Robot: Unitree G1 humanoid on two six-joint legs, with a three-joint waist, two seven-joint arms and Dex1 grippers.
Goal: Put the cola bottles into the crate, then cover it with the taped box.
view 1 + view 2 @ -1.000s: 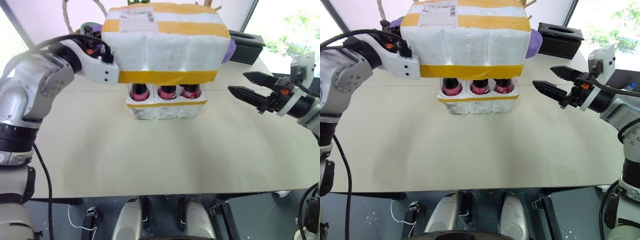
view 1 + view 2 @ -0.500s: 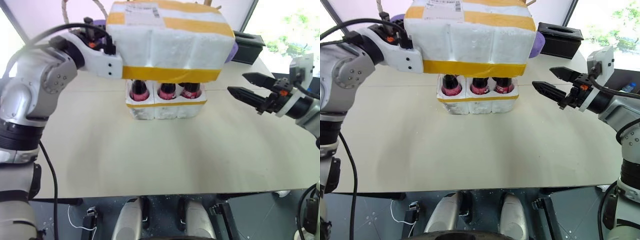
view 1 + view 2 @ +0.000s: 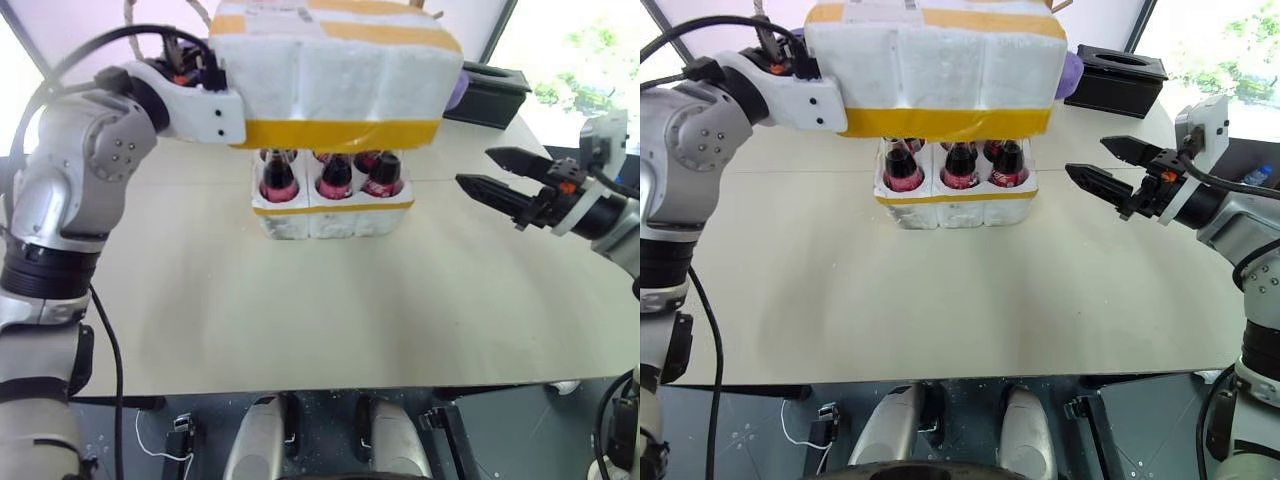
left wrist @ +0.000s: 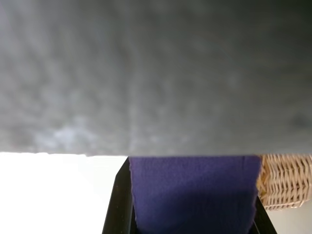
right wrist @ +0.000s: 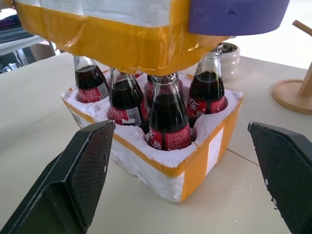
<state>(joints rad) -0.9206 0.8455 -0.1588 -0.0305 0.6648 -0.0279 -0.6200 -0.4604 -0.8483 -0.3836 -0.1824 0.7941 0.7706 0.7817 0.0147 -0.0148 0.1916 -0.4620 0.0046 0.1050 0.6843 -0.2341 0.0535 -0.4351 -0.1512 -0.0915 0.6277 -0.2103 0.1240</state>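
Taped box (image 3: 335,75) hangs directly above the crate (image 3: 332,212), carried by my left gripper (image 4: 192,195), whose jaws are clenched on one of the box's purple pieces at its far-left side. The crate sits on the table (image 3: 330,310) at the far middle, all the cola bottles (image 5: 168,119) standing upright in its wells, necks reaching up toward the box's open underside. The box's long axis runs left to right, matching the crate's, so what I judge is left is a straight lowering. My right gripper (image 3: 500,185) waits with jaws spread wide, well to the right of the crate, pointing left at it. Compared with a second ago, the box rides higher and more level, showing more of the bottle necks; the right gripper has kept its place.
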